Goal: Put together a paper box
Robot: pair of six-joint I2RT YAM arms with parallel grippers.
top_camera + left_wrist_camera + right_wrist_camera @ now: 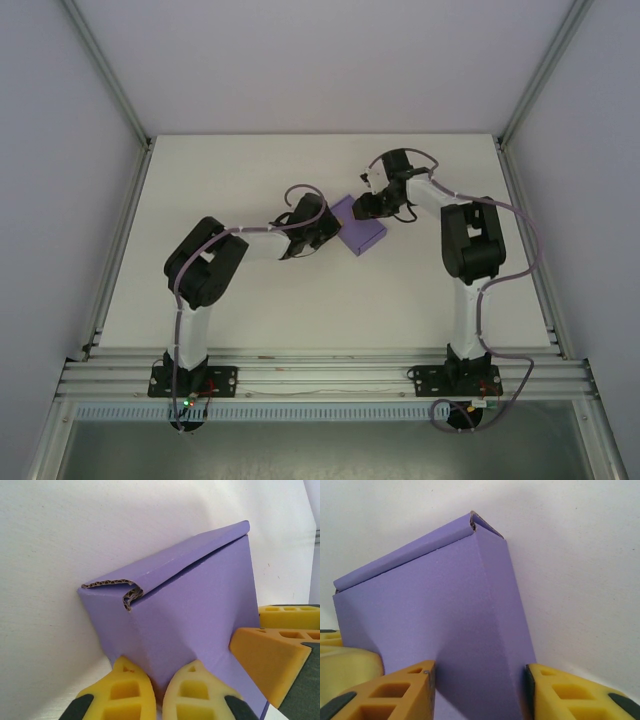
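Observation:
The paper box (pixel 362 232) is a small closed purple card box lying mid-table, slightly turned. In the left wrist view the paper box (pixel 190 605) shows a rolled corrugated edge along its top. My left gripper (pixel 162 680) is shut, its yellow fingers against the box's left side. My right gripper (pixel 477 677) reaches in from the far right and is part open at the paper box (pixel 430 605). Its orange fingers (pixel 272 660) show at the right of the left wrist view. In the top view the left gripper (pixel 332 228) and right gripper (pixel 366 205) meet at the box.
The white table (pixel 250 300) is bounded by aluminium rails on the left (pixel 120 230) and right (pixel 525 230), with a slotted front rail (pixel 320 375) carrying both arm bases. Open table surface lies all round the box.

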